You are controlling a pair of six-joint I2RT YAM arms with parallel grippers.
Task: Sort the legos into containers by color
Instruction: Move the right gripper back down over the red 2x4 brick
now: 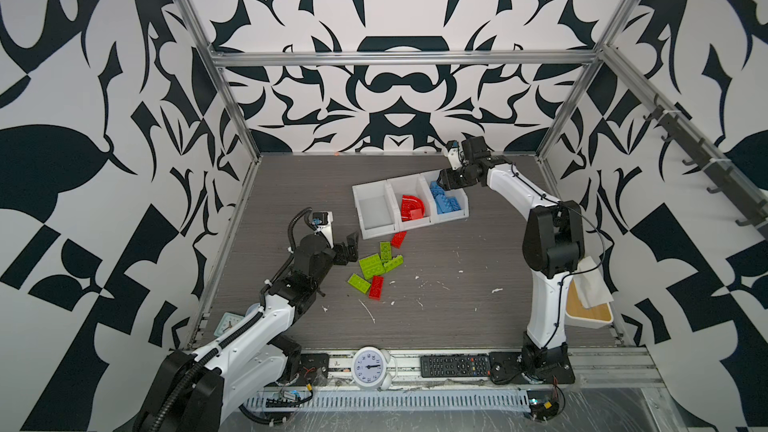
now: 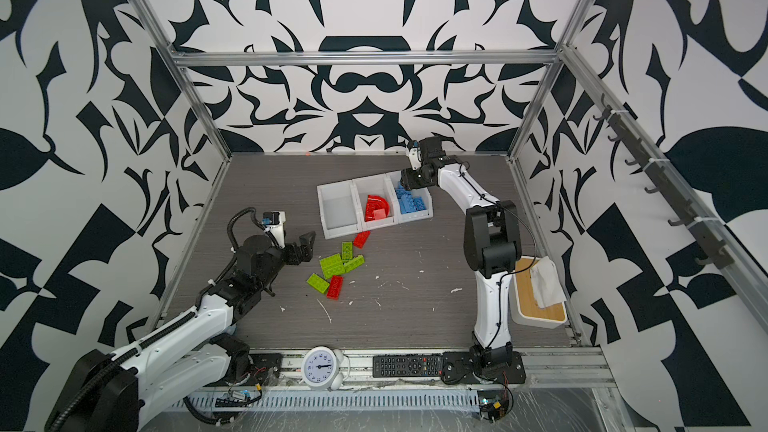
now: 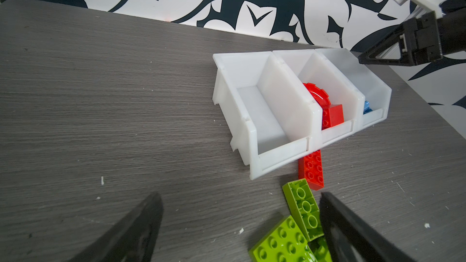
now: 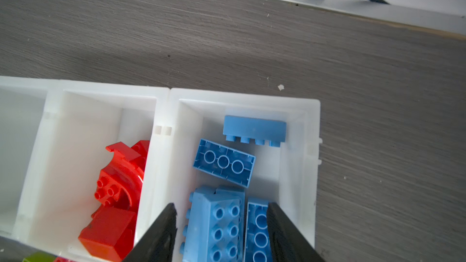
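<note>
Hovering parted over the containers (image 4: 242,94), my right claw (image 4: 222,205) pools blue legos (image 4: 224,161) together; my left claw (image 3: 240,195) gapes near green legos (image 3: 302,205).

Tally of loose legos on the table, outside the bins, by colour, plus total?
green legos: 4
red legos: 2
blue legos: 0 loose, those in view lie in a bin
Total loose: 6
</note>
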